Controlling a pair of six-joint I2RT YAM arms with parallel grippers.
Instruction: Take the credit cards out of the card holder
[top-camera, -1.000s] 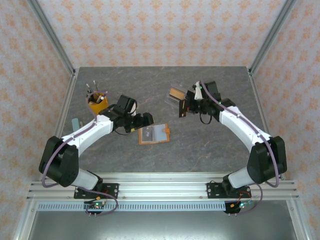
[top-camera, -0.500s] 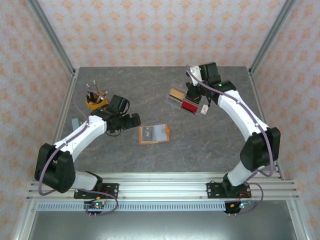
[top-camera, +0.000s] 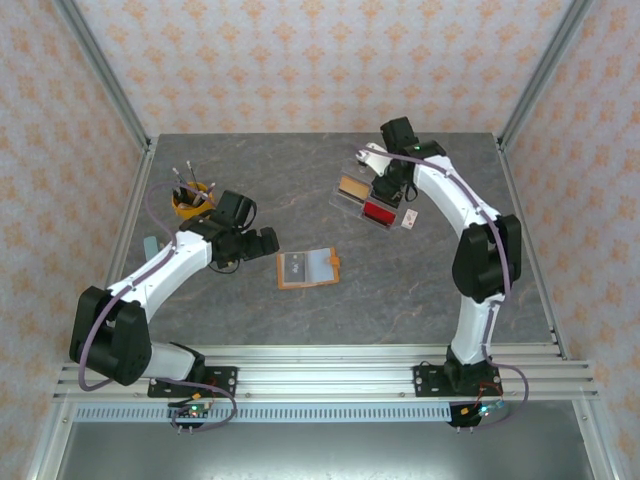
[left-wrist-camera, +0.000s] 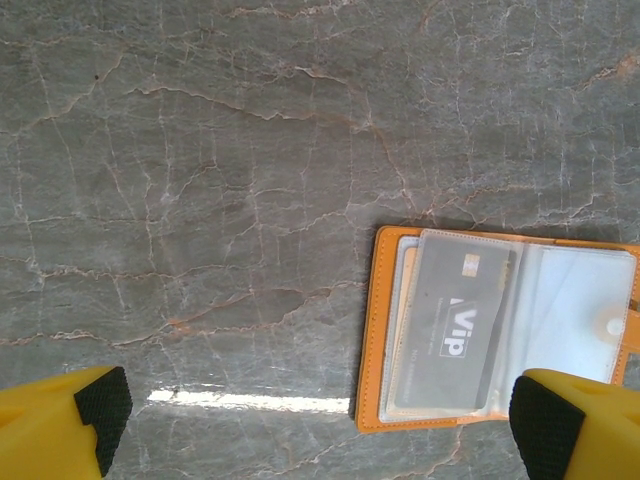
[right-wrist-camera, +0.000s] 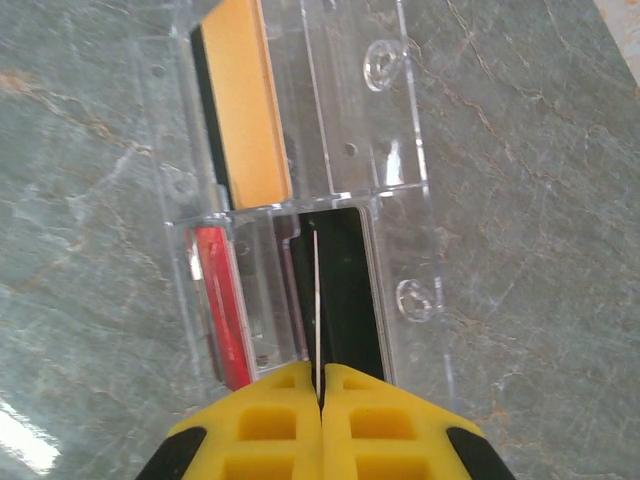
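Hovering by card holder (left-wrist-camera: 505, 340) edge: wide-spread left tool (left-wrist-camera: 320, 425).

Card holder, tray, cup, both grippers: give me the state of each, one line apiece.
Card holder: open, lying flat, a VIP card in its sleeve.
Left gripper: open, empty.
Right gripper: shut on a thin card seen edge-on, over the tray.
Tray: clear, holding tan, red and black pieces.
Cup: upright, sticks standing in it.

A clear tray (right-wrist-camera: 350, 110) holds a tan piece (right-wrist-camera: 245, 100) and a red piece (right-wrist-camera: 215, 300).
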